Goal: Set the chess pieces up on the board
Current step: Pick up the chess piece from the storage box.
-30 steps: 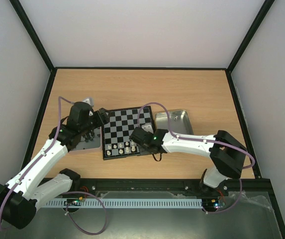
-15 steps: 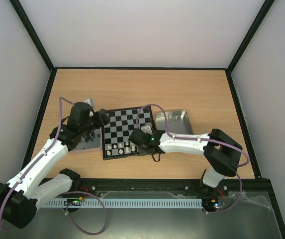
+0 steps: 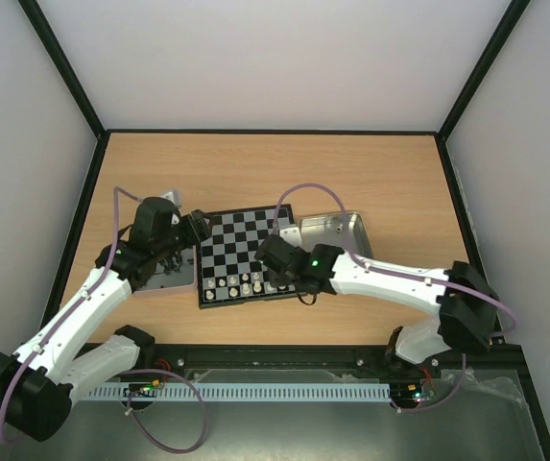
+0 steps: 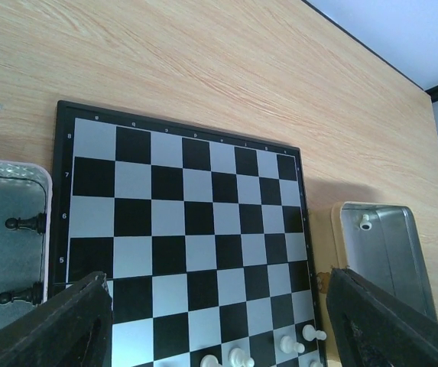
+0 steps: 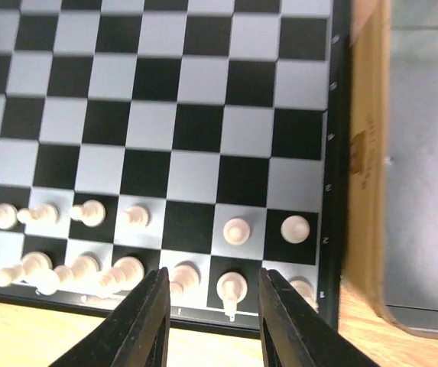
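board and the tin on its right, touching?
Touching. The right wrist view shows no strip of bare table between the board and the tin.

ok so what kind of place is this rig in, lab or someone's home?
Likely a lab test cell: a bare wooden table boxed in by plain white walls, the left arm and right arm bolted at its near edge, and a chessboard partly set with chess pieces.
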Controlling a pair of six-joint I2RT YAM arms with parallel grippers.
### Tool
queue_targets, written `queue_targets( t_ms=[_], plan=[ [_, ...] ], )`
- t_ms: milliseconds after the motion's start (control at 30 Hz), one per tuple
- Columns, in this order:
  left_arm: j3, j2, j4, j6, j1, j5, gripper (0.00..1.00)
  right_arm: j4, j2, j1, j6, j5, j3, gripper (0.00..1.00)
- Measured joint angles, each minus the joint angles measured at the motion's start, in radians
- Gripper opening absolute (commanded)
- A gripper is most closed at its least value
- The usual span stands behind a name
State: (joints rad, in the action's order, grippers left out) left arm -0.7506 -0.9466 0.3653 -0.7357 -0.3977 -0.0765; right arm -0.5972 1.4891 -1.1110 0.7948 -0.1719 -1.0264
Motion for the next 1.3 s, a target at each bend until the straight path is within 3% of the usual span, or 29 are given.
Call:
queue_targets(
  t_ms=[200,367,500,633,800,1300],
  plan=[
    [0.000,0.013,0.000,0.000,0.000,-0.002,0.78,0.004,-0.107,0.092,0.035,-0.091,0.013,0.42],
    [0.000,0.031,0.000,0.003,0.000,-0.002,0.79,0.071,-0.183,0.303,0.014,-0.123,0.111,0.46],
    [0.000,0.030,0.000,0.003,0.004,-0.003,0.79,0.142,-0.156,0.472,-0.024,-0.108,0.180,0.48],
    [0.000,0.030,0.000,0.003,0.004,-0.009,0.79,0.214,-0.082,0.565,-0.070,-0.076,0.201,0.50],
    [0.000,0.030,0.000,0.003,0.005,-0.017,0.79,0.301,0.026,0.625,-0.109,-0.019,0.199,0.50],
    [0.000,0.029,0.000,0.003,0.006,-0.047,0.79,0.389,0.226,0.672,-0.179,0.038,0.108,0.31]
  ],
)
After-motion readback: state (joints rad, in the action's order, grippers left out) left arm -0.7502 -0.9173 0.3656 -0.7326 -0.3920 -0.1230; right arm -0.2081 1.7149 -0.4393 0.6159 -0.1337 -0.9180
